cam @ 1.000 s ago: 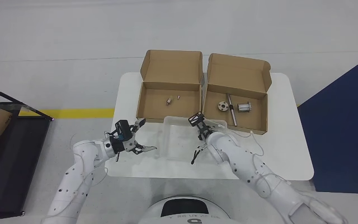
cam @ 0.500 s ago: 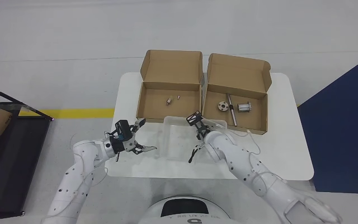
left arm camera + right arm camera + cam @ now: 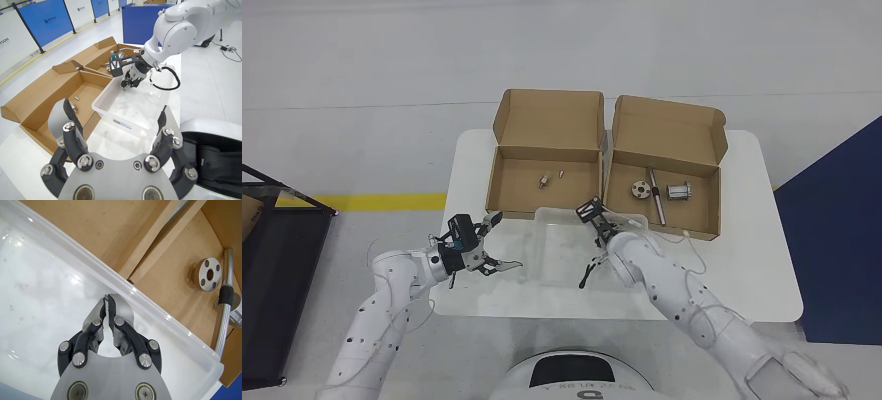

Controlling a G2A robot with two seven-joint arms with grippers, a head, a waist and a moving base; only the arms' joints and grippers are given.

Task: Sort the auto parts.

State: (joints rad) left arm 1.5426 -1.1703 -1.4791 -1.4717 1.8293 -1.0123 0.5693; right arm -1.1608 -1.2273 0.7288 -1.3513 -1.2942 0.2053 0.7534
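Note:
My right gripper (image 3: 108, 297) is shut on a small threaded screw (image 3: 105, 297), only its tip showing past the fingertips. It hangs inside the clear plastic bin (image 3: 560, 270) near the far wall, and appears as the right gripper (image 3: 130, 84) in the left wrist view. My left gripper (image 3: 116, 115) stands open with nothing in it, just short of the bin's near left corner; from above the left gripper (image 3: 492, 243) sits left of the bin. Two small bolts (image 3: 550, 178) lie in the left cardboard box (image 3: 504, 190).
The right cardboard box (image 3: 697, 220) holds a round flange (image 3: 208, 274), a metal rod (image 3: 225, 313) with a black band and a small metal block (image 3: 678, 189). Both boxes stand behind the bin with lids open. White table (image 3: 762, 270) surface lies to the right.
My right arm has shifted slightly to the left over the bin, gripper still shut. The left arm has not moved.

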